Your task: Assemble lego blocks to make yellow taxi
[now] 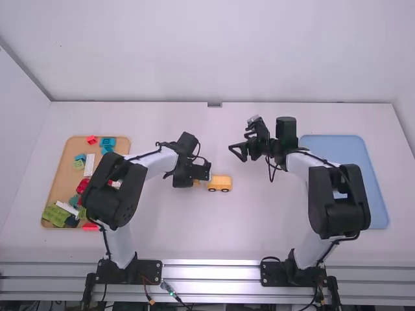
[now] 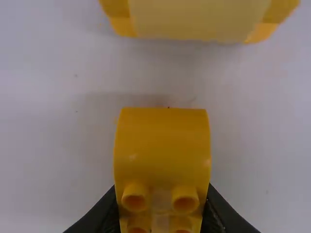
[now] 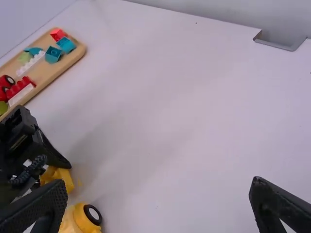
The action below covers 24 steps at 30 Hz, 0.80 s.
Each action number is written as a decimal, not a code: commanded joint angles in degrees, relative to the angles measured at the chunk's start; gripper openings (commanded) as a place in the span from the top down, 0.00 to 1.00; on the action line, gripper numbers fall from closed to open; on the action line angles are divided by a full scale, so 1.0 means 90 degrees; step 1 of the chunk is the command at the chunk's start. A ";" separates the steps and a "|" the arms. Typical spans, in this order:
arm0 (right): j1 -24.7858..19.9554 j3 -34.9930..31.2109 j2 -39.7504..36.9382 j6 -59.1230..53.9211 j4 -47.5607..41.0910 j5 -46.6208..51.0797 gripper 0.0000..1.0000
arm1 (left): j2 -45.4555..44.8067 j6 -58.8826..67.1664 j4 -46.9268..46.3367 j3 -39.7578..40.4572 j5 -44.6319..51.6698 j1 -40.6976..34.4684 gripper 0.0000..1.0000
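In the high view my left gripper (image 1: 202, 172) is low at mid-table, beside the left end of the yellow taxi body (image 1: 220, 183). The left wrist view has my left gripper (image 2: 163, 206) opening around a yellow curved block (image 2: 163, 145), its hollow studs between the fingers; a gap separates it from the taxi body (image 2: 194, 19). My right gripper (image 1: 238, 151) is farther back and to the right, open with nothing between its fingers. In the right wrist view my right gripper (image 3: 158, 204) is spread wide, and the wheeled taxi body (image 3: 80, 219) is at the lower left near the yellow block (image 3: 63, 176).
A wooden tray (image 1: 58, 165) of loose coloured bricks lies at the left, partly under the left arm. At the right is a blue tray (image 1: 373, 175), partly under the right arm. A small metal bracket (image 1: 214, 104) sits at the table's far edge.
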 commanded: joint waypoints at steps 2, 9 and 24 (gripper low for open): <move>0.0005 0.0129 0.0024 -0.0002 -0.0053 -0.0012 0.01 | 0.0061 -0.0070 -0.0061 -0.0036 0.0027 0.0005 0.15; -0.0005 0.0129 0.0024 -0.0027 -0.0143 -0.0017 0.01 | 0.0049 -0.0010 -0.0058 -0.0036 0.0391 -0.0012 0.01; -0.0321 0.0129 0.0024 -0.0024 -0.0330 -0.0063 0.01 | 0.0049 0.1795 0.0017 -0.0180 0.4235 0.1377 0.01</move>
